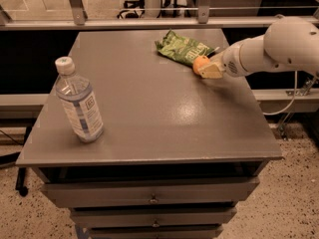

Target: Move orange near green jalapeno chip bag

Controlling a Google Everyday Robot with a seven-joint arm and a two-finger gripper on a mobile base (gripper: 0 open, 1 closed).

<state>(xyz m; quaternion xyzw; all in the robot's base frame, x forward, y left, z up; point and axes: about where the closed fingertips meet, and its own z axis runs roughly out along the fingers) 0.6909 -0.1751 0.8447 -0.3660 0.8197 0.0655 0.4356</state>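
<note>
The orange (200, 63) sits on the grey table (149, 108) at the back right, right against the near edge of the green jalapeno chip bag (183, 48), which lies flat near the table's back edge. My gripper (208, 68) reaches in from the right on a white arm and is at the orange, with a pale fingertip just right of and below the fruit.
A clear water bottle (78, 101) with a white cap stands upright at the table's front left. A metal railing (149, 21) runs behind the table. Drawers (149, 198) sit under the tabletop. A cable hangs at the right.
</note>
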